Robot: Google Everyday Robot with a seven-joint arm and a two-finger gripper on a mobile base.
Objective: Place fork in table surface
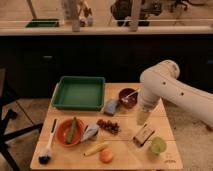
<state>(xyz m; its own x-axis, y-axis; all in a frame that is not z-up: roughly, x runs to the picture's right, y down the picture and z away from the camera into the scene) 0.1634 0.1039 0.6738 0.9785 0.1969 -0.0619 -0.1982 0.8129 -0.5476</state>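
Desk of light tan wooden panels [125, 152] carries everything. A white robot arm [160, 82] bends down from the right. A green rectangular plastic tray [80, 93] sits at the desk's back left, and a dark maroon round bowl [126, 102] sits beside the arm. The pincer [143, 116] hangs just right of the bowl; whether it is apart or together cannot be told. The thin pale fork [129, 93] lies across the bowl.

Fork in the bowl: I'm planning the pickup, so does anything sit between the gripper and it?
Nothing visible does. The fork rests on the dark maroon bowl, and the gripper hangs just beside that bowl over the table surface; only the bowl's rim lies between them.
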